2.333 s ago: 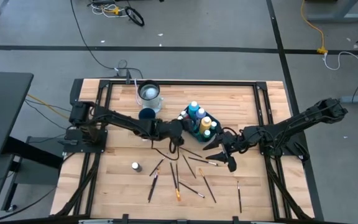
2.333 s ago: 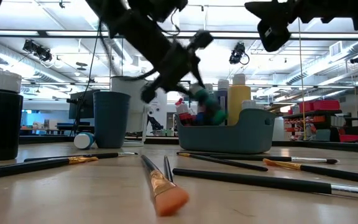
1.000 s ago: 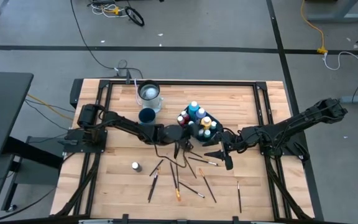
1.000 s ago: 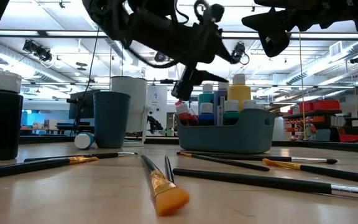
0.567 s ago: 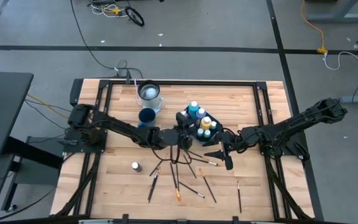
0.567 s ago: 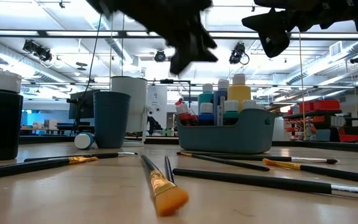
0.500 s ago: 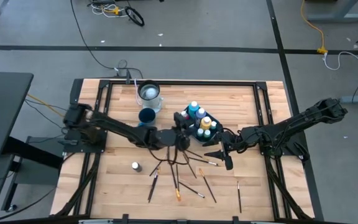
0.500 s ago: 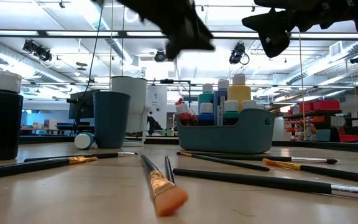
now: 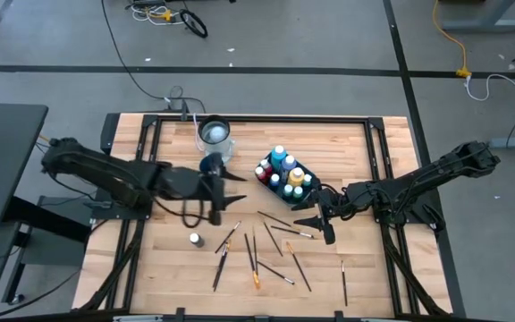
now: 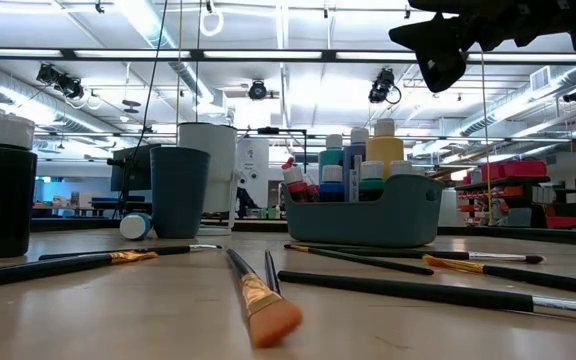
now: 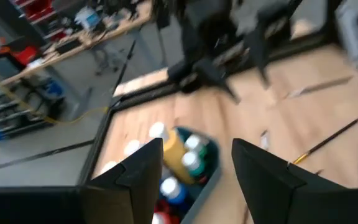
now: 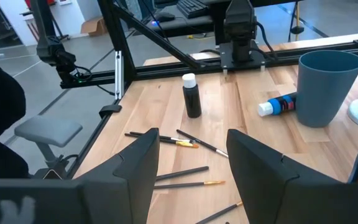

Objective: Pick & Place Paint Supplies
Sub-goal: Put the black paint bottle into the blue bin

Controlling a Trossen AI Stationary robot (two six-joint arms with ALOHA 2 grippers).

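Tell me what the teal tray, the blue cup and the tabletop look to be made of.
Teal tray: likely moulded plastic, matte, going by its rounded corners and even colour. Blue cup: probably plastic too, matte, with a thin smooth rim. Tabletop: wood, pale butcher-block planks with visible grain and seams, and a light sheen.

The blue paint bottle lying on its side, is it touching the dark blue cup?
Cannot tell. In the right wrist view the blue paint bottle runs right up to the dark blue cup, whose wall hides its end; no gap or contact shows plainly.

Overhead looks straight down; low camera level across tabletop; both share teal tray (image 9: 285, 176) (image 10: 363, 218); left wrist blurred.
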